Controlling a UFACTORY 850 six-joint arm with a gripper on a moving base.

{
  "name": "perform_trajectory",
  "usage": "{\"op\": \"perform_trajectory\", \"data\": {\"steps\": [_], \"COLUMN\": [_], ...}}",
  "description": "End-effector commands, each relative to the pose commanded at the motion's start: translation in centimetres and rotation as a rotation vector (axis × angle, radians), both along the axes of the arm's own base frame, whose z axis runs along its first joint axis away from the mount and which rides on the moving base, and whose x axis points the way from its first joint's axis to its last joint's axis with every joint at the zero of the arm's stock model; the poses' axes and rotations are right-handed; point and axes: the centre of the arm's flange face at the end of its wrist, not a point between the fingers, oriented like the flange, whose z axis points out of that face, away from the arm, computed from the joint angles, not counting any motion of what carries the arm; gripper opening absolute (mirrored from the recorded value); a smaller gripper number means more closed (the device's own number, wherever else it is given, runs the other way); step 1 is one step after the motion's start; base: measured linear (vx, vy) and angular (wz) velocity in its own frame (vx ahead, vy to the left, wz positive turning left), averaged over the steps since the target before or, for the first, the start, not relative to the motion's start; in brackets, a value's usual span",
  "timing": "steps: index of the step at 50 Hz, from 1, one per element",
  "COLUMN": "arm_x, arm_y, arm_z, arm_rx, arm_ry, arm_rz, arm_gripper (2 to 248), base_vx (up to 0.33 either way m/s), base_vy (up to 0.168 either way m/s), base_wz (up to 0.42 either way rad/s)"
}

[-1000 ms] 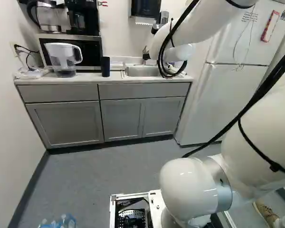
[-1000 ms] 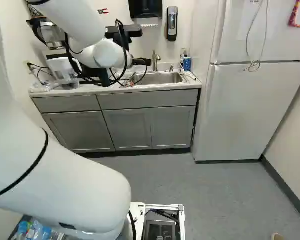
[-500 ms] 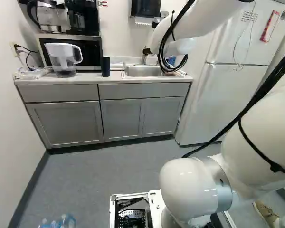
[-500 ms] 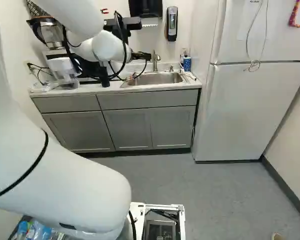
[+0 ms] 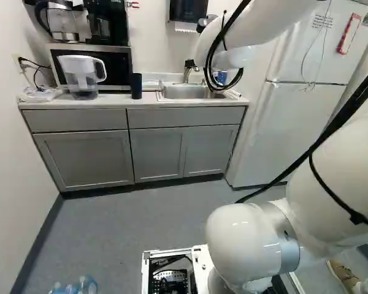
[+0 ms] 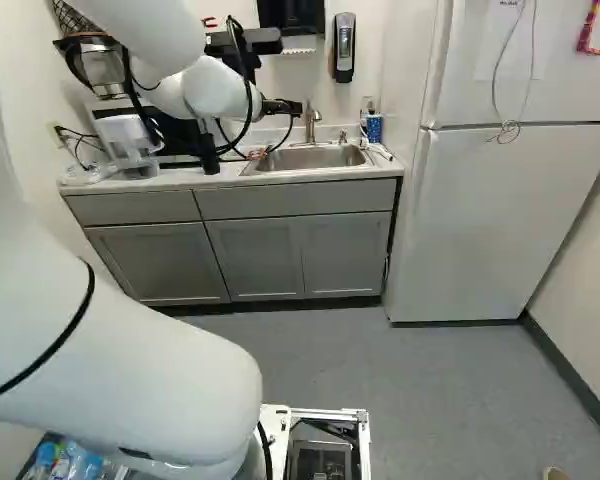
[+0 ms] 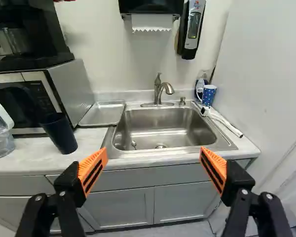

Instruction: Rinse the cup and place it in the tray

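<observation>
Gripper (image 7: pixel 153 149) is being held wide, fingers apart, nothing being clamped. Sink (image 7: pixel 163 131) is being faced, straight ahead; tray (image 7: pixel 101 114) is being kept ahead, toward the microwave (image 7: pixel 74 89) side. Intended cup is being left uncertain: dark cup (image 7: pixel 59 133), upright, is being sighted outside the microwave-side finger; spotted cup (image 7: pixel 208 95), farther ahead, past the opposite finger. Sideways alignment is probably being required for either

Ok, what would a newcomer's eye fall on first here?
First, the bulky white arm, looming over the right side of the left base view. Next, the bright orange pads of the open gripper, spread wide in the wrist view with the steel sink ahead. A smaller accent is the spotted blue cup beside the sink.
</observation>
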Motion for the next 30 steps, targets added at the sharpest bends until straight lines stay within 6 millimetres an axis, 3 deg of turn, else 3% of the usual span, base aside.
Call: {"op": "perform_trajectory", "data": {"steps": [30], "arm_x": [0.0], "arm_y": [0.0], "arm_z": [0.0], "arm_rx": [0.0], "arm_ry": [0.0], "arm_rz": [0.0], "arm_gripper": [247], "base_vx": [0.012], "base_vy": [0.005], "base_wz": [0.025]}}
